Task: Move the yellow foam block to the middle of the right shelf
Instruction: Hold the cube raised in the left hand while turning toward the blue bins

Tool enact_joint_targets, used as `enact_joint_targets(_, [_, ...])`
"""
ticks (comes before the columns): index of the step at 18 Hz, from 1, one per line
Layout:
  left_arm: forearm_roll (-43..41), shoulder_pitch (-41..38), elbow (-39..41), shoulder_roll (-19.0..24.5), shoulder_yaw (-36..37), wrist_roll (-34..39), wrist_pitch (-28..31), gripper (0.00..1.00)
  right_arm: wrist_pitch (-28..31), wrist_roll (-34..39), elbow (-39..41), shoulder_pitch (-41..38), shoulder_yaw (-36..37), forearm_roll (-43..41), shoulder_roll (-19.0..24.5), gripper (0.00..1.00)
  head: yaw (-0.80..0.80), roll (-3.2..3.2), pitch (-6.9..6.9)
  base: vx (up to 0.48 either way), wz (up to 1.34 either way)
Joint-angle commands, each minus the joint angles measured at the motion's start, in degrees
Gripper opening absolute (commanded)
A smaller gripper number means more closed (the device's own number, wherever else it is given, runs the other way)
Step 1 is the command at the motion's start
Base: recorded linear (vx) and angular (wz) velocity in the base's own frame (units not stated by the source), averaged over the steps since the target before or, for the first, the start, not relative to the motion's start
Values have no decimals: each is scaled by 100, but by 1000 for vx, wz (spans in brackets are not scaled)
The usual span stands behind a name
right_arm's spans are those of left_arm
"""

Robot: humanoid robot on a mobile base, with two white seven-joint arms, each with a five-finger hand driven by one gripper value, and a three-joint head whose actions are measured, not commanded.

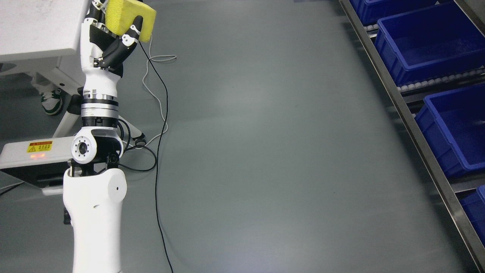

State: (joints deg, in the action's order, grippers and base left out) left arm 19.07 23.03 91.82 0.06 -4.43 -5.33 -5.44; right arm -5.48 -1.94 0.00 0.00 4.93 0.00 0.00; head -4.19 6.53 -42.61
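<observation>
Foam, a bright yellow foam block (129, 17) with a porous face, sits clasped in the fingers (133, 32) of the left hand (110, 41), beside the white surface's (38, 26) right edge. Open grey floor (265, 151) stretches to the shelf (416, 136) of blue bins (428, 41). The arm stands upright.

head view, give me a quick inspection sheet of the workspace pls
surface: grey floor, bare in the middle; corner of a white table at upper left
job's things: yellow foam block held up in the left hand
clutter: nothing seen
hands: left hand shut on the block; right not in view
cables: black cable and white cable trail on the floor
surroundings: shelf rack at right with blue bins; a shoe under the table
</observation>
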Motion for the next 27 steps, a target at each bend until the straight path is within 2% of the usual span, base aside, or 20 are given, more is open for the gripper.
enact_joint_targets(1, [0,-140,239,94,-84,-4,0,53,3,1,100,-9,-1,18,-100,100,0,0,0,270,-42])
enact_joint_targets(14, [0,-272,547,94,-58,-12,43,53,3,1,100,-9,-1,18,-100,100,0,0,0,420,-308])
enact_joint_targets(20, [0,-343,670,94,-58,-399,-9,53,3,1,100,-9,-1,18,-100,100,0,0,0,542,-296])
enact_joint_targets(27, [9,394,670,94,547,-671,-9,53,3,1,100,-9,-1,18,-100,100,0,0,0,560,-256])
